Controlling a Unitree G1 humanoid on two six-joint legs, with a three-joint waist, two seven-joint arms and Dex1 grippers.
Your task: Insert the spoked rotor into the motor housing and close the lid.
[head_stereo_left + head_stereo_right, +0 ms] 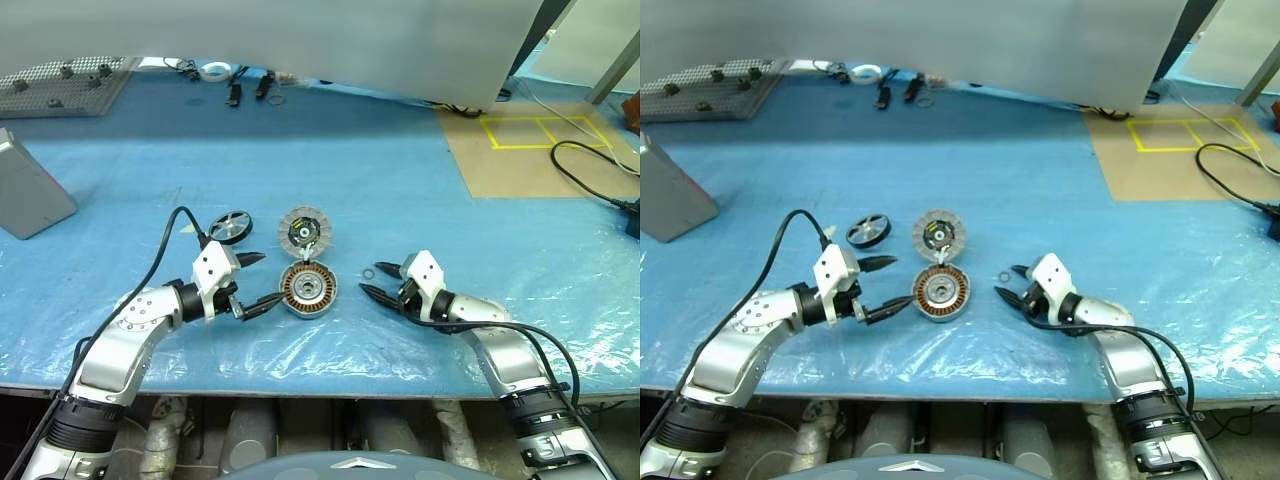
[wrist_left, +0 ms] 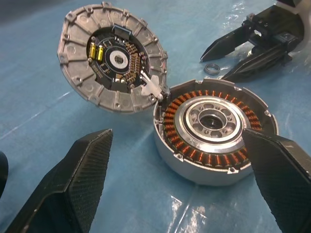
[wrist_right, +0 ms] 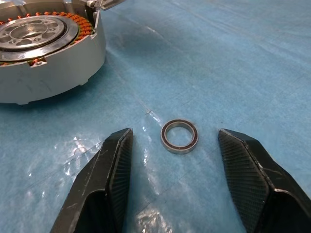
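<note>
The motor housing (image 1: 308,288) lies in the middle of the blue sheet, its copper windings showing around a silver centre (image 2: 214,131). The lid (image 1: 303,232) stands swung up behind the housing, joined to it at a small hinge, with its ribbed face and black centre (image 2: 112,58) showing. The spoked rotor (image 1: 231,226) rests flat on the sheet to the left of the lid. My left gripper (image 1: 265,280) is open just left of the housing, one finger (image 2: 282,179) close to its wall. My right gripper (image 1: 372,281) is open to the right, its fingers either side of a small metal ring (image 3: 180,136).
A grey rectangular box (image 1: 25,190) sits at the far left. A perforated plate (image 1: 60,85) and small tools (image 1: 235,90) lie at the back. At the back right are a brown mat with yellow tape (image 1: 540,150) and a black cable (image 1: 590,180).
</note>
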